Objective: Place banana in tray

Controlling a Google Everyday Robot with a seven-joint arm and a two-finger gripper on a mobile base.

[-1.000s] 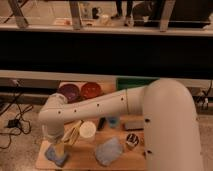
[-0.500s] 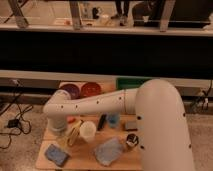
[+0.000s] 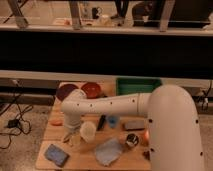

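My gripper (image 3: 70, 135) hangs from the white arm's wrist (image 3: 74, 114), low over the wooden table just left of a white cup (image 3: 88, 131). A small pale yellow shape, the banana (image 3: 67, 137), shows right at the gripper; I cannot tell whether it is held or lying on the table. The dark green tray (image 3: 138, 85) stands at the table's far right, well away from the gripper and partly hidden by the arm.
A purple bowl (image 3: 65, 91) and a red bowl (image 3: 92, 89) stand at the back left. An orange carrot-like object (image 3: 56, 121) lies left of the wrist. A blue sponge (image 3: 56, 154), a blue cloth (image 3: 109, 150), a small blue cup (image 3: 113, 120) and a dark can (image 3: 132, 140) lie in front.
The gripper has drawn back from beside the blue sponge to a spot next to the white cup. The arm's forearm has swung a little toward the bowls.
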